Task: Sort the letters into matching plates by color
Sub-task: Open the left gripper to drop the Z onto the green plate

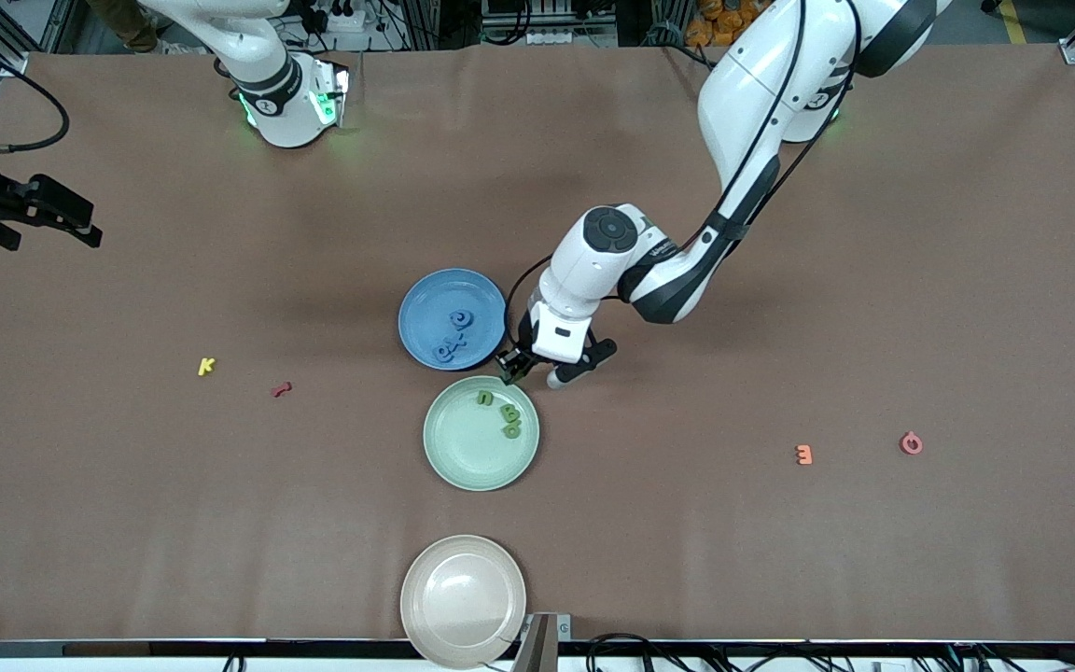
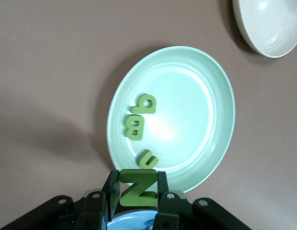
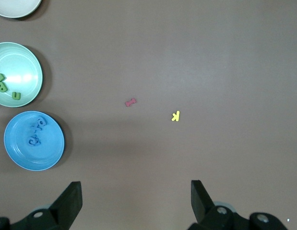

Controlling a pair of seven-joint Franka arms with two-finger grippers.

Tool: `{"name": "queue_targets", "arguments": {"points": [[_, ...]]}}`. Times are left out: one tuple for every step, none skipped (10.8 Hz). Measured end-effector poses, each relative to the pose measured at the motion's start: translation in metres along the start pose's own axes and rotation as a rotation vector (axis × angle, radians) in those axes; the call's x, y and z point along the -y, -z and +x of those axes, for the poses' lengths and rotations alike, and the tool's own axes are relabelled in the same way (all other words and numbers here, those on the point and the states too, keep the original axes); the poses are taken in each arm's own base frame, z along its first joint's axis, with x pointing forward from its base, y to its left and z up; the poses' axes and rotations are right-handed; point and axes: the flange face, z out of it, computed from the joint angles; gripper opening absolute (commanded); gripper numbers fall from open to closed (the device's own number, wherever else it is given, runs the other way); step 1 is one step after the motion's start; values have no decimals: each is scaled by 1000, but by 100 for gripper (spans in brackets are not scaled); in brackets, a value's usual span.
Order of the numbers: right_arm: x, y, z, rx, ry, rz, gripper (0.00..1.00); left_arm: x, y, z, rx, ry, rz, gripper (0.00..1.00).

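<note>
My left gripper is shut on a green letter Z and holds it over the rim of the mint green plate, at the edge next to the blue plate. Three green letters lie in the green plate, also seen in the left wrist view. Several blue letters lie in the blue plate. My right gripper is open and empty, waiting at the right arm's end of the table; its jaws stand wide apart.
A yellow K and a red letter lie toward the right arm's end. An orange letter and a pink letter lie toward the left arm's end. A beige plate sits at the table edge nearest the front camera.
</note>
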Motion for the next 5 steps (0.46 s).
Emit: {"name": "queue_targets", "arguments": {"points": [[-3,0,0,-1,-7,0,100,-5,-4,0,-17,-6,-7,0],[-10,1,-1,-2,-20,0,100,-9,-8,-1,-38,6,-12,0],[-20,1,-2,-2,-39,0,100,-16,-9,-3,-65,26,-24,71],[-27,2,-2,-4,-51,0,100,-23,-7,-2,-102,49,-40,100],[-33,3,-3,-6,-62,0,100,-30,-4,4,-155,55,-55,100]]}}
